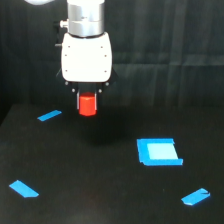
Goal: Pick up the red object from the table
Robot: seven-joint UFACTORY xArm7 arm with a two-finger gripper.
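A small bright red object hangs under the white gripper in the upper left of the exterior view. It sits between the short dark fingers and is lifted off the black table, with a faint shadow below it. The gripper is shut on the red object. The fingers are mostly hidden by the white gripper body and the object itself.
A blue square patch lies on the table toward the exterior view's right. Blue tape strips lie at the left, the lower left and the lower right.
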